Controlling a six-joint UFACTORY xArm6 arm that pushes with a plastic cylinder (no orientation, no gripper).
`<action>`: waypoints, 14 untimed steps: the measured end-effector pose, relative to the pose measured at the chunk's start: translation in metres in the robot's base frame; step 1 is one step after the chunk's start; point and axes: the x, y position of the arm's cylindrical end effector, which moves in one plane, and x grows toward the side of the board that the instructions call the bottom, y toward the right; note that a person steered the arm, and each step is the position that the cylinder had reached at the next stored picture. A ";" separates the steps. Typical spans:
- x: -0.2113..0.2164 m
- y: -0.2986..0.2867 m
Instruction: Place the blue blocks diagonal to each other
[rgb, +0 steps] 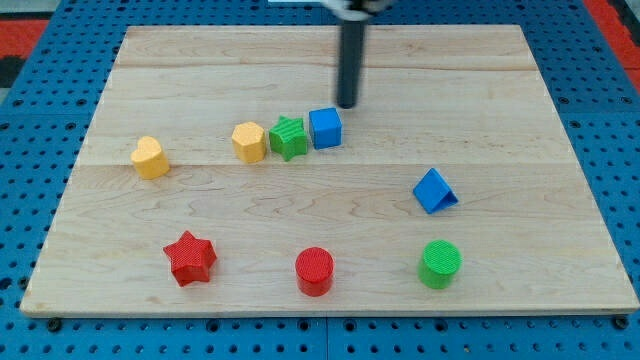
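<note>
A blue cube (325, 128) sits near the board's middle, touching a green star-shaped block (289, 137) on its left. A blue triangular block (434, 191) lies lower and to the view's right, well apart from the cube. My tip (346, 104) is at the end of the dark rod, just above and to the right of the blue cube, very close to its upper right corner.
A yellow hexagonal block (249, 141) touches the green star's left side. A yellow heart-shaped block (150, 157) lies at the left. A red star (190, 257), a red cylinder (314, 270) and a green cylinder (440, 263) line the bottom of the wooden board (520, 120).
</note>
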 end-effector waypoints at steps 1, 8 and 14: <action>0.009 -0.044; 0.053 0.056; 0.116 0.134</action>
